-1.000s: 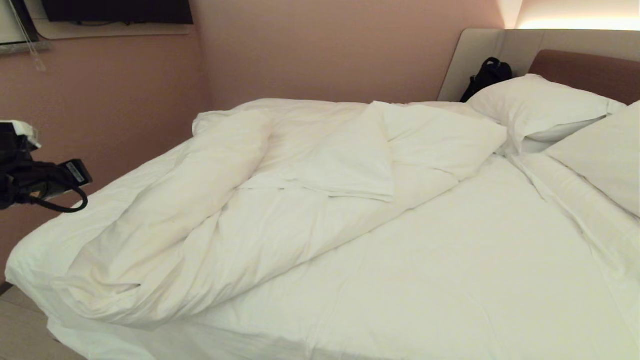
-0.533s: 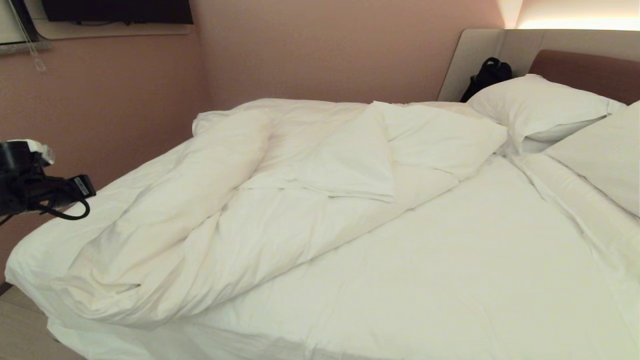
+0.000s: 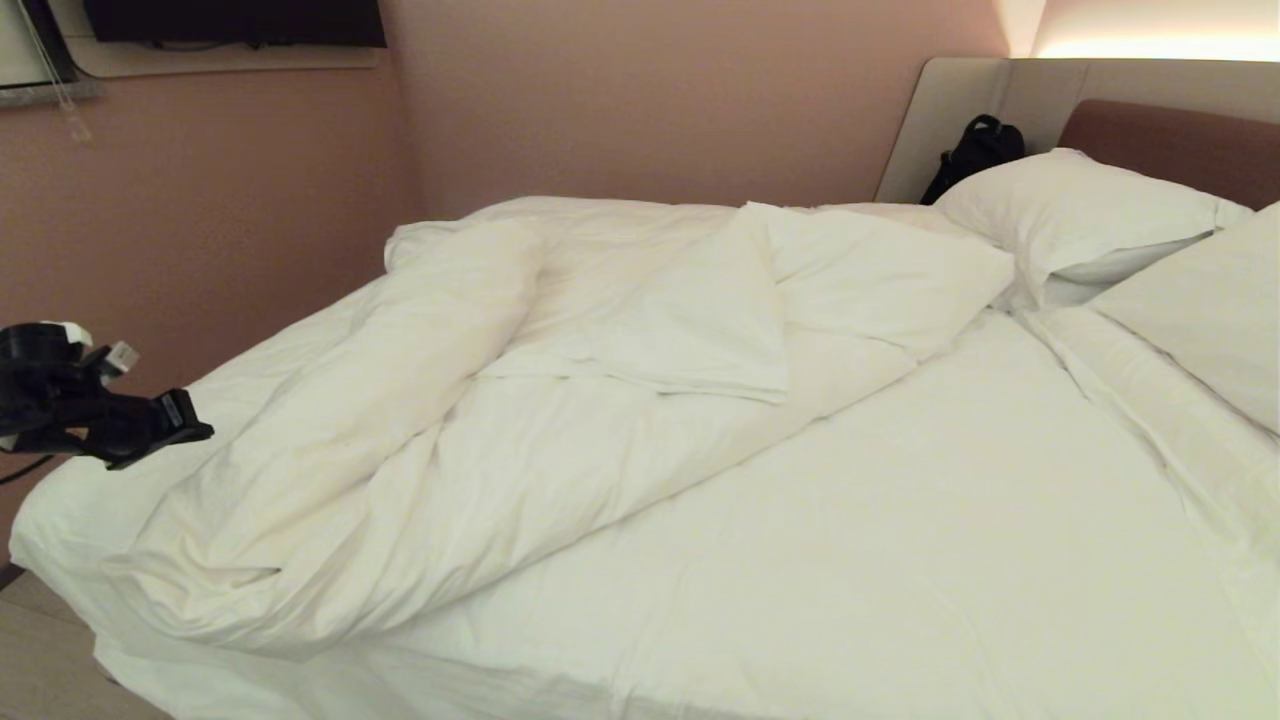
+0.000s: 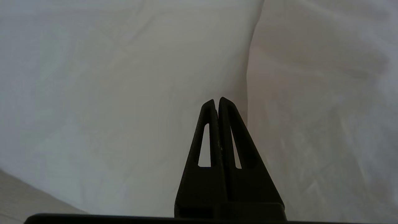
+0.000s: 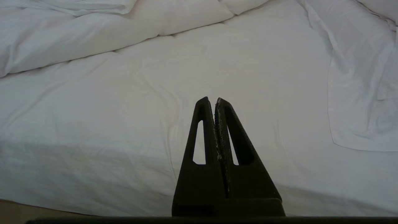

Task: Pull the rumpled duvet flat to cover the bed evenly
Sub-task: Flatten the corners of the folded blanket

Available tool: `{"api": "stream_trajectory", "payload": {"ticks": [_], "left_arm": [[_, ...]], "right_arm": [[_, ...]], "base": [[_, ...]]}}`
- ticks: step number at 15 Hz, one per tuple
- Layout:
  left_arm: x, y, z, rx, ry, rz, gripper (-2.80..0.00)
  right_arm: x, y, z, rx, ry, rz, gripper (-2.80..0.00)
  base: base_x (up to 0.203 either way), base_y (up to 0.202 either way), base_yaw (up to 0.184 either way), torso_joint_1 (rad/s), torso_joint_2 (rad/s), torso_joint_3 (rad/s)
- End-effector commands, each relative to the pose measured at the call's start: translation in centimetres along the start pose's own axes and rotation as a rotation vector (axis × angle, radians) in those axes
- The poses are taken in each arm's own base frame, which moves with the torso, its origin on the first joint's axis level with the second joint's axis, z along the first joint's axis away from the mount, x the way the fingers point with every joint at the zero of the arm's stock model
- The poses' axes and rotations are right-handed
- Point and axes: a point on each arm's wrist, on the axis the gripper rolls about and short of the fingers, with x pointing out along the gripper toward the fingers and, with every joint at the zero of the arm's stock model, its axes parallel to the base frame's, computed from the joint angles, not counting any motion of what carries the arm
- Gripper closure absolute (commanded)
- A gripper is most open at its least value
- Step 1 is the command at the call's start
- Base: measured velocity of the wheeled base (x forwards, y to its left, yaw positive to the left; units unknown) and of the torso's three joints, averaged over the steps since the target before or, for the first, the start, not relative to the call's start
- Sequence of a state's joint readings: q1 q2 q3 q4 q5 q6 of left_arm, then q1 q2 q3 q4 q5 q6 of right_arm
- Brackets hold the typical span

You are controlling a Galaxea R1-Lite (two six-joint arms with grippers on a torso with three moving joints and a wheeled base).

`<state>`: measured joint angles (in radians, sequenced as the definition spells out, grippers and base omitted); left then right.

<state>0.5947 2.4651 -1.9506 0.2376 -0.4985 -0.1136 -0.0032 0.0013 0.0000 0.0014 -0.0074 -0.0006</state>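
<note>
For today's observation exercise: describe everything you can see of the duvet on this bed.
The duvet is thick, puffy, plain white cloth. It lies rumpled and bunched across the far-left part of the bed, rolled into a long ridge with one corner folded back, leaving bare sheet nearer. It rests on the mattress; no gripper holds it.

The left gripper (image 3: 190,432), fingers pressed together, hangs in open air over the foot-end corner of the bed (image 3: 60,520), just beside the bunched duvet (image 3: 420,420) without visibly touching it. That heap rises as a thick ridge along the foot end, with a folded flap (image 3: 700,340) lying on top, and blocks a low sweep across that half. The near half is flat bare sheet (image 3: 900,540), open to a reach from the near edge; the right gripper (image 5: 216,100), fingers together, hangs over that edge with nothing in front of it. Toward the headboard (image 3: 1170,140), two pillows (image 3: 1080,215) and a dark bag (image 3: 975,150) crowd the space. The wall (image 3: 220,220) stands close behind the far side.
</note>
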Motion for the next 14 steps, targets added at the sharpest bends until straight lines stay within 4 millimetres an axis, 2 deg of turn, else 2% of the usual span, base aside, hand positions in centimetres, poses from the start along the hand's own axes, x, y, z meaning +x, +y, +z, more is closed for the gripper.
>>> {"api": "stream_trajectory", "payload": {"ticks": [1,4,14], "left_arm": [[1.2,0.8,-0.9,-0.02,0.034,-0.03,0.0],[1.6,0.8,-1.3,-0.028,0.057,-0.146,0.0],[2.3,1.2,-1.5,-0.016,0.049,-0.294,0.0]], "right_arm": [[0.0,0.0,0.0,0.0,0.0,0.0,0.0],[0.0,0.0,0.0,-0.001,0.0,0.0,0.0],[0.0,0.0,0.0,-0.001,0.0,0.0,0.0]], "base": [[0.0,0.0,0.0,0.0,0.0,0.0],[0.0,0.0,0.0,0.0,0.0,0.0],[0.0,0.0,0.0,0.0,0.0,0.0]]}}
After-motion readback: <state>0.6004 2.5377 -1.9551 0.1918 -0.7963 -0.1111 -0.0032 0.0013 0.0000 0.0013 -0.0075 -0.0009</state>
